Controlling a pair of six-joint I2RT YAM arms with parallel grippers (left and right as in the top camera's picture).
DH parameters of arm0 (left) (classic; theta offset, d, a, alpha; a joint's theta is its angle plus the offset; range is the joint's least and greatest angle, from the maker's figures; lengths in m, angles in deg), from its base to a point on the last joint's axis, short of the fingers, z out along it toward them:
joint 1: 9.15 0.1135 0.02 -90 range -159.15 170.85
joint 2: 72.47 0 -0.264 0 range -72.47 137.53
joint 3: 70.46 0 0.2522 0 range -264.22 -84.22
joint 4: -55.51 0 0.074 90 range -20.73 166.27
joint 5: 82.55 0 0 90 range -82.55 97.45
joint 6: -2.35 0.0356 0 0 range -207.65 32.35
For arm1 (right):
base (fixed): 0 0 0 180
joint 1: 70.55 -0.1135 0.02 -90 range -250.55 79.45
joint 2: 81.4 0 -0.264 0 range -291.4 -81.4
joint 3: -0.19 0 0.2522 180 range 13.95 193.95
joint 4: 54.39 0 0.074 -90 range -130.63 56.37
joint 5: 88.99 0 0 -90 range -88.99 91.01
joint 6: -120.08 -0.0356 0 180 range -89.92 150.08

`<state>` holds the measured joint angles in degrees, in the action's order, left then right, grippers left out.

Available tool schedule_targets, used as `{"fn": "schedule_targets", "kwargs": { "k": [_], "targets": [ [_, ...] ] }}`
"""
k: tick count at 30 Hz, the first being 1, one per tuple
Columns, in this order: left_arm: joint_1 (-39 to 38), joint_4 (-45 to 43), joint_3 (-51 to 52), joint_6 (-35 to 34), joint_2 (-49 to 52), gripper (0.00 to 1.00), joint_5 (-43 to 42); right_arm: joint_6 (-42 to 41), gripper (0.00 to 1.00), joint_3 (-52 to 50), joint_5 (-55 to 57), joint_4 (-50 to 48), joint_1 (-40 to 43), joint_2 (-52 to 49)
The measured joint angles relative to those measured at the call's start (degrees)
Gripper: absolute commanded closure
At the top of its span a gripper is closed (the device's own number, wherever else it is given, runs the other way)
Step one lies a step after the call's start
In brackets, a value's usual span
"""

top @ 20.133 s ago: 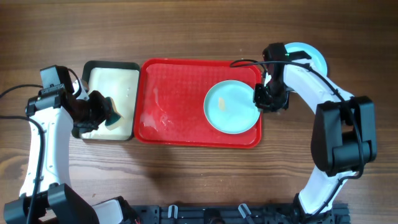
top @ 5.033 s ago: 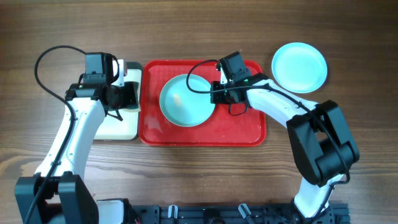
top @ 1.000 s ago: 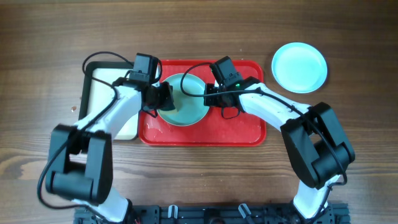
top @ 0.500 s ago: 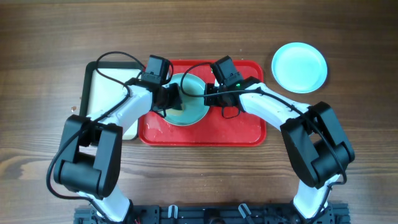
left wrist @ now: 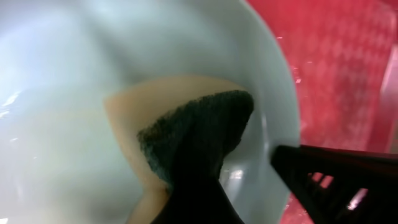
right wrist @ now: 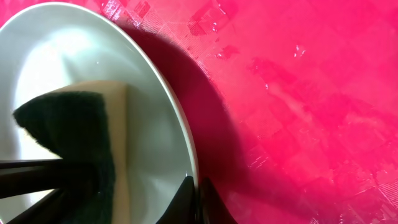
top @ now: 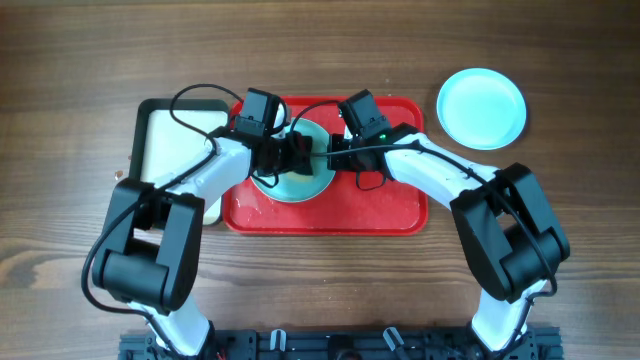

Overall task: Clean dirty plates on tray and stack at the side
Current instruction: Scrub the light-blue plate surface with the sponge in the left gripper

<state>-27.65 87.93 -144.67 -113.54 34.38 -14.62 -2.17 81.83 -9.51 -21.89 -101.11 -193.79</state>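
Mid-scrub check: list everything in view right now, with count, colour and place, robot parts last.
red tray: 1, red, centre of the table, wet
tray plate: 1, pale blue, on the red tray's left half
side plate: 1 seen, pale blue, on the table at far right, off the red tray
sponge: 1, dark green face over cream, pressed on the tray plate
cream tray: 1, cream with black rim, beside the red tray's left edge
table: 1, brown wood, under everything
left gripper: 1, black, over the tray plate, shut on the sponge
right gripper: 1, black, pinching the tray plate's right rim
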Motion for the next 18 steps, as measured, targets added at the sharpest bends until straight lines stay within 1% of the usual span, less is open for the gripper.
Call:
{"fn": "schedule_targets", "kwargs": {
  "k": [5, 7, 12, 15, 18],
  "targets": [
    [0.35, -0.09, 0.02, 0.00, -0.66, 0.96, -1.77, 0.00, 0.96, 0.00, -0.94, -0.04, -0.04, 0.00],
    [0.94, 0.11, 0.17, 0.00, -2.67, 0.96, -2.12, 0.17, 0.96, 0.00, -1.14, -0.11, -0.15, -0.02],
    [2.62, 0.50, 0.17, 0.00, -12.59, 0.96, -2.49, 0.17, 0.96, 0.00, -1.49, -0.20, -0.39, -0.04],
    [3.15, 2.69, 0.17, 0.02, -17.99, 0.96, -1.49, 0.20, 0.96, 0.00, -1.49, -0.22, -0.37, -0.04],
    [3.15, 6.47, 0.13, 0.02, -18.99, 0.96, 1.60, 0.20, 0.96, 0.00, -1.49, -0.22, -0.37, -0.04]
  ]
}}
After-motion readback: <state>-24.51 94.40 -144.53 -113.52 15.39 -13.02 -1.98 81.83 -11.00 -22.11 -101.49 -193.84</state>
